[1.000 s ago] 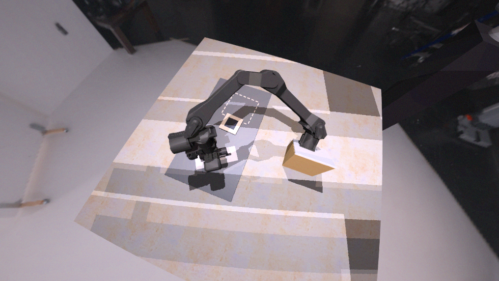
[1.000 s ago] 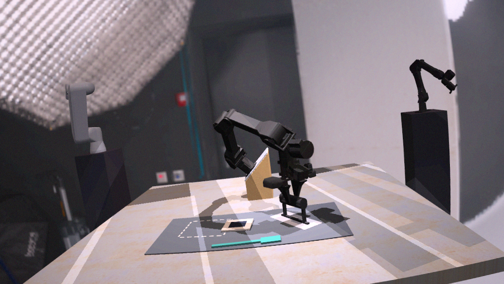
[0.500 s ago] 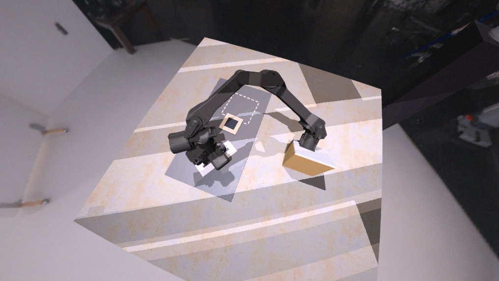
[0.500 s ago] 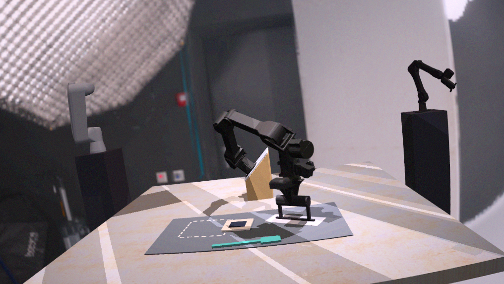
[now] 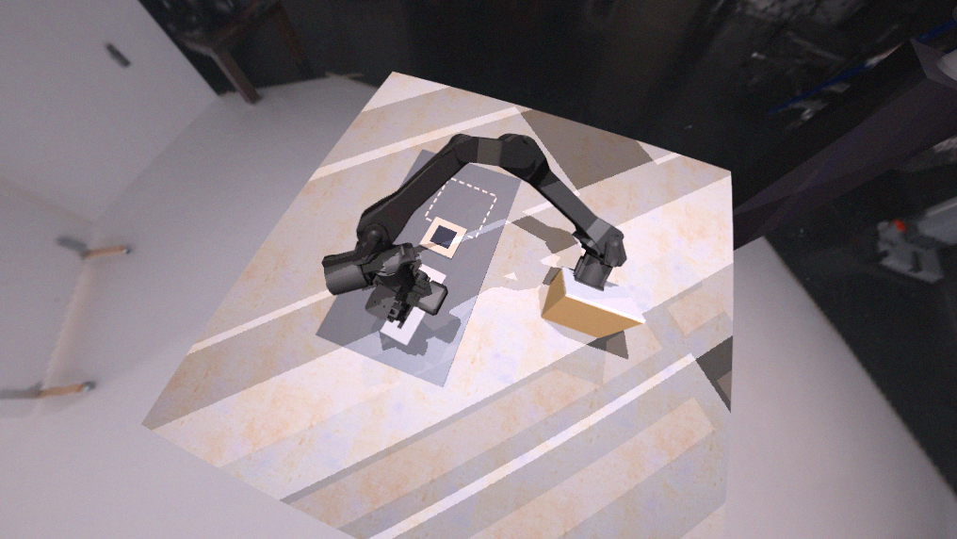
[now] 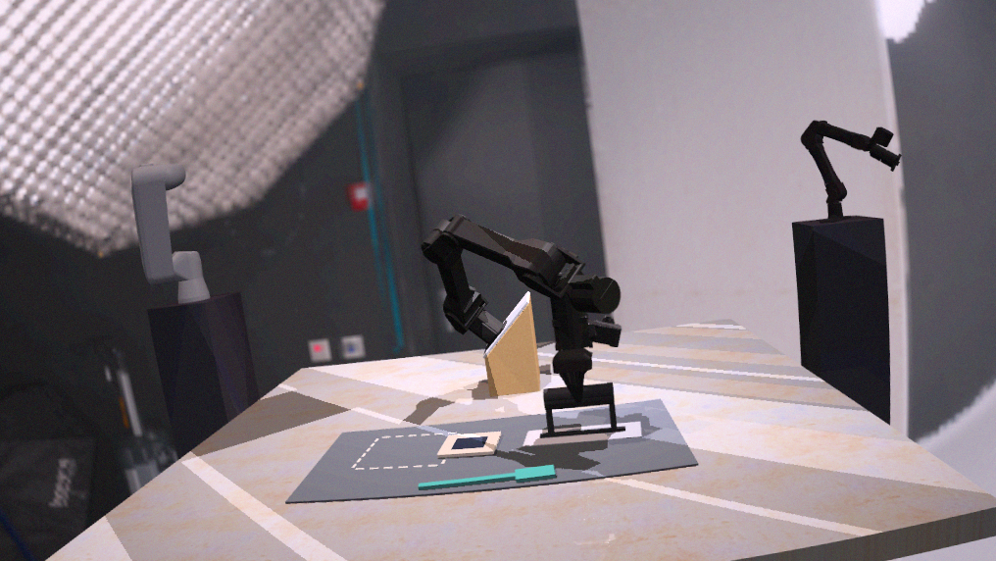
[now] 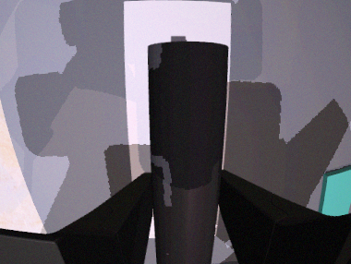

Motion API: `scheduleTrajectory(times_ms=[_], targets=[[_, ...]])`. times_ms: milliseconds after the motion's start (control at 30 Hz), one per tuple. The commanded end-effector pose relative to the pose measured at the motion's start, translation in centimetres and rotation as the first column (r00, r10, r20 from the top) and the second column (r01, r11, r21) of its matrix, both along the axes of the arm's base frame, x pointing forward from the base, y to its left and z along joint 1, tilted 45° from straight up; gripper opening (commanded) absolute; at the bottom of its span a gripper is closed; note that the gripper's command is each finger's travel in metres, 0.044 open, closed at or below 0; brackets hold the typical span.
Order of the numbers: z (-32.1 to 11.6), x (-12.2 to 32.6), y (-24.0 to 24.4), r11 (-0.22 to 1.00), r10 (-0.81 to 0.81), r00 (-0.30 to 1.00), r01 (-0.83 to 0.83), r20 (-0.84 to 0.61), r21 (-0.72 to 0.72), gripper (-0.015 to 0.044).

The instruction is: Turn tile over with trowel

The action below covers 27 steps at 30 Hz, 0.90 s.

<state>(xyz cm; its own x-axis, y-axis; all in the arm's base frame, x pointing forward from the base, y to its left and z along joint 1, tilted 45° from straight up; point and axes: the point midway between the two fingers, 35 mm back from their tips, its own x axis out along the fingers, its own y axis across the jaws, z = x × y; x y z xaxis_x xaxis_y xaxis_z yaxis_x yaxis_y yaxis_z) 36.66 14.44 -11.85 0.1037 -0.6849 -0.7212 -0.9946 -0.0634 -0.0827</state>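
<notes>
My gripper (image 5: pixel 399 309) (image 6: pixel 575 394) (image 7: pixel 184 180) is shut on the black cylindrical handle of the trowel (image 5: pixel 403 333) (image 6: pixel 595 395) (image 7: pixel 188 115). Two posts join the handle to a white flat blade, which is level, low over or on the mat (image 5: pixel 429 369) (image 6: pixel 321 481); the exact gap is unclear. The cream tile (image 5: pixel 443 236) (image 6: pixel 470 442) lies flat with its dark square mark up. It overlaps one side of the dashed outline (image 5: pixel 475 187) (image 6: pixel 397 467) and lies mostly outside it. The trowel is beside the tile, not touching it.
A teal flat tool (image 6: pixel 535 474) (image 7: pixel 337 191) with a long thin handle lies along the mat's front edge in the exterior view; the arm hides it in the top view. The arm's wedge-shaped base block (image 5: pixel 589 318) (image 6: pixel 514 362) stands beyond the mat. Shadows cross the mat.
</notes>
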Motion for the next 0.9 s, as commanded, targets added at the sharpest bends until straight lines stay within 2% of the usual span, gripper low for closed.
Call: scheduleTrajectory(times_ms=[0,100,267,300,867], targets=[[-0.08,-0.04,-0.15,0.999,0.043,0.998,-0.043,-0.044,-0.011,0.0130],[-0.08,-0.04,-0.15,0.999,0.043,0.998,-0.043,-0.044,-0.011,0.0130],[-0.08,-0.04,-0.15,0.999,0.043,0.998,-0.043,-0.044,-0.011,0.0261],[-0.08,-0.04,-0.15,0.999,0.043,0.998,-0.043,-0.044,-0.011,0.0270],[-0.08,-0.04,-0.15,0.999,0.043,0.998,-0.043,-0.044,-0.011,0.0270]])
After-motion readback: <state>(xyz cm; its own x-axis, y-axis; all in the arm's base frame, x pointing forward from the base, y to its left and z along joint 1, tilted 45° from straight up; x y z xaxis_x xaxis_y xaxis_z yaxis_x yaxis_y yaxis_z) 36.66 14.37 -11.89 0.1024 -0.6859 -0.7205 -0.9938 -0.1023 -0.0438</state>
